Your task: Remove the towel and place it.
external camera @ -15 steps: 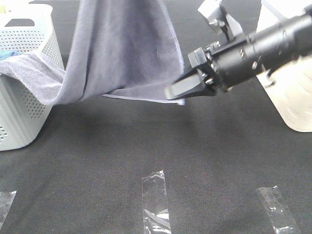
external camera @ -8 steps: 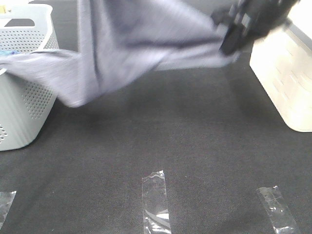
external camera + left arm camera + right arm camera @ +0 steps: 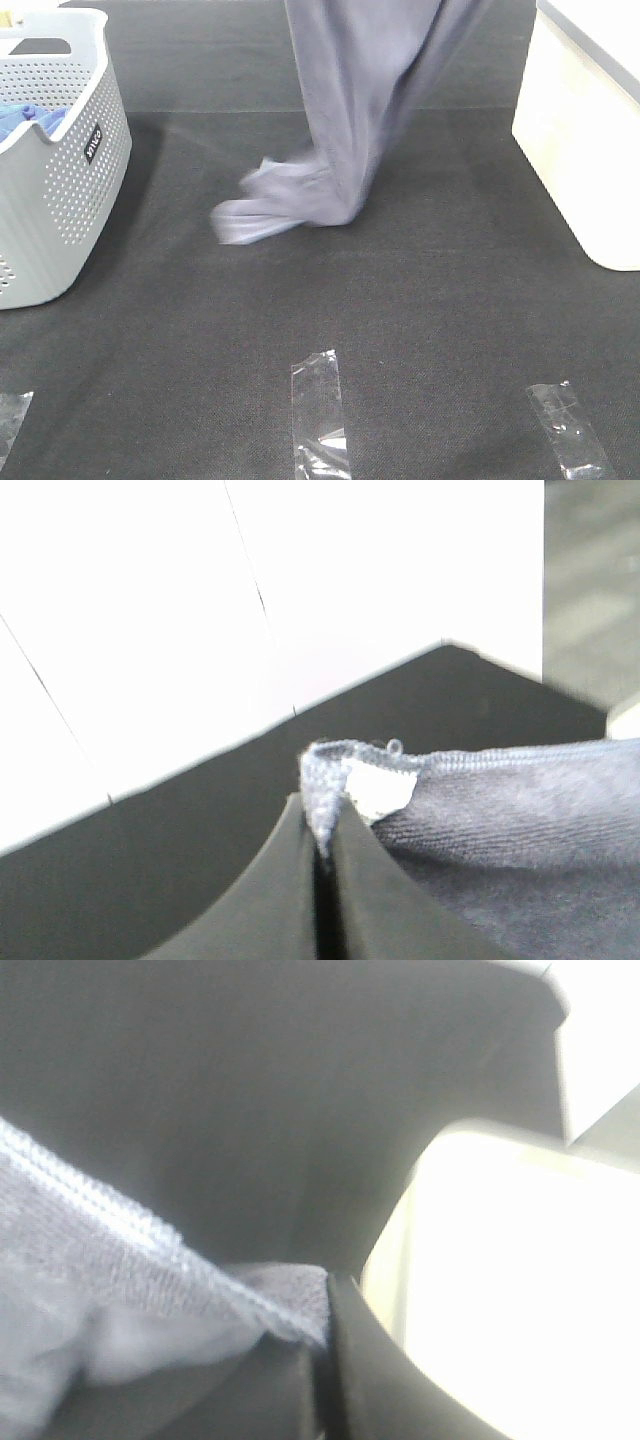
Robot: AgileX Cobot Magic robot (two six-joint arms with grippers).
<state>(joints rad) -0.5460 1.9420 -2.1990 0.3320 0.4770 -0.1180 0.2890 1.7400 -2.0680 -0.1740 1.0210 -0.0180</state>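
Observation:
The slate-grey towel hangs from above the top edge of the exterior high view. Its lower end is bunched on the black table, right of the basket. Both grippers are out of that view. In the left wrist view my left gripper is shut on a hemmed corner of the towel, with a white label at the pinch. In the right wrist view my right gripper is shut on another stitched edge of the towel.
A pale grey perforated basket stands at the left, with a bright blue cloth inside. A cream bin stands at the right. Clear tape strips lie on the table's front part.
The towel has come fully out of the basket and been lifted. Both grippers rose out of the exterior view, and the towel's free end swung right and dropped onto the table.

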